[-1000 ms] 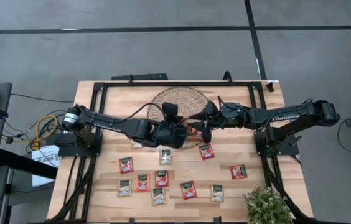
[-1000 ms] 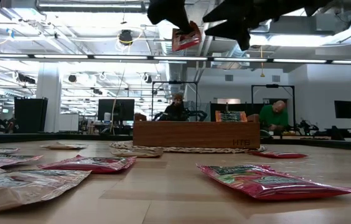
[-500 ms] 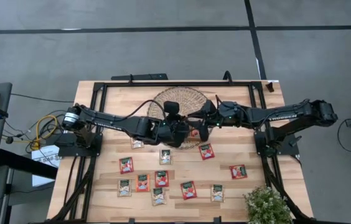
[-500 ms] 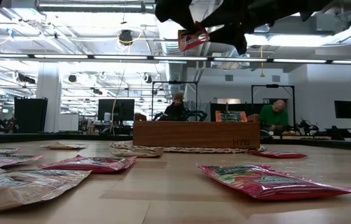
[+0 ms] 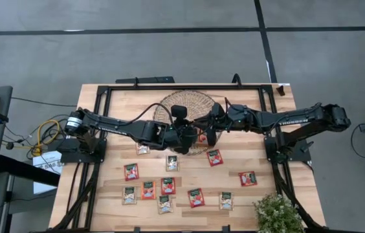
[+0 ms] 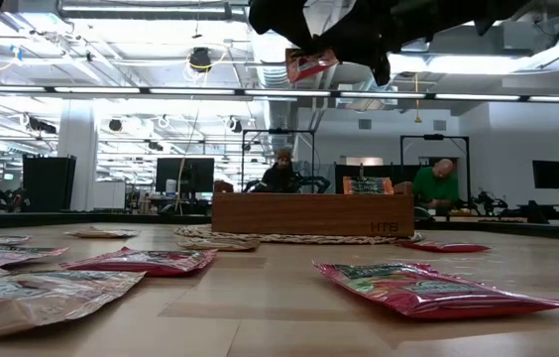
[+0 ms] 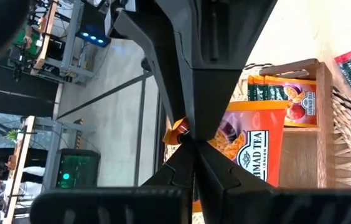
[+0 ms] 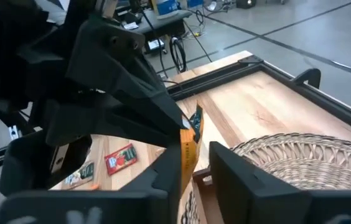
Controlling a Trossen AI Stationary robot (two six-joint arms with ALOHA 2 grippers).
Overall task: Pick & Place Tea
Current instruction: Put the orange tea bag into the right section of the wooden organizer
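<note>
Over the pale wooden surface (image 5: 247, 107), both dark arms meet above the brown wooden three-compartment tray (image 6: 311, 214) on the round wicker mat (image 5: 169, 101). The left gripper (image 5: 192, 137), pressed together, pinches an orange tea sachet (image 7: 250, 146). The right gripper (image 5: 206, 137), at its 3 o'clock, brackets that sachet's edge, fingers narrowly apart. Loose red and cream sachets (image 5: 168, 185) lie toward 6 o'clock, with bare wood between them and the edges.

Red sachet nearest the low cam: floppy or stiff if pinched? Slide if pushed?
Probably floppy: the red sachet looks crinkled and puffed, edges thin. Likely light and flat, so a push should slide it across the smooth table, not tip it. Glossy film might slip.
</note>
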